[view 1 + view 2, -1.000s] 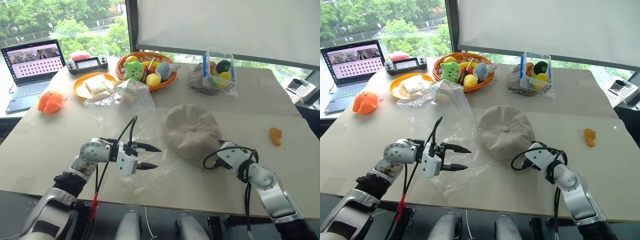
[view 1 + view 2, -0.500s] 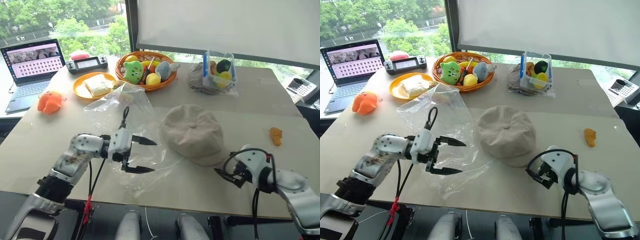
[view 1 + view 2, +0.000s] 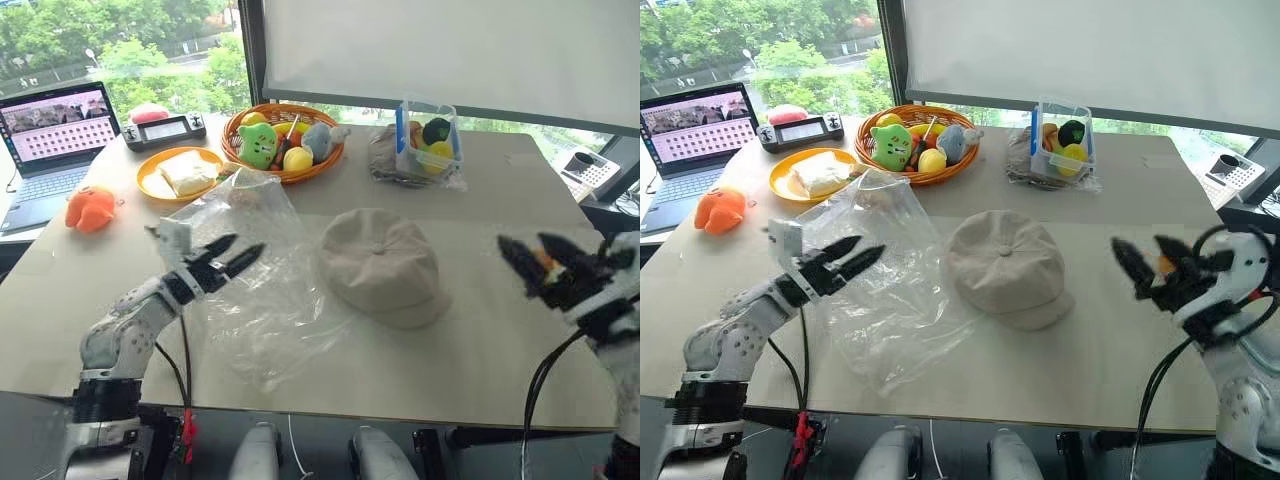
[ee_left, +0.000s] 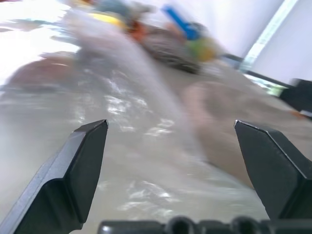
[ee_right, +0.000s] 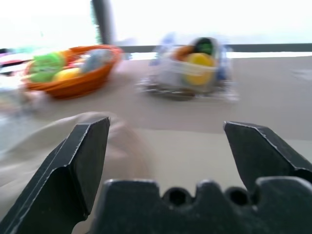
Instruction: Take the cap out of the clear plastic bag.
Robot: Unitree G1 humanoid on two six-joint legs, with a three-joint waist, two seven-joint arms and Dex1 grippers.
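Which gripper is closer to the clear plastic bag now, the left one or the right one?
Left. The left gripper hovers open over the clear plastic bag; the right gripper is open to the right of the cap.

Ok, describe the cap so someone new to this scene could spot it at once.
On the beige table, look to the middle, just in front of the wicker basket of soft toys. The cap lies there, crown up, beside the clear plastic bag. It is the one tan fabric dome with a top button and short brim.
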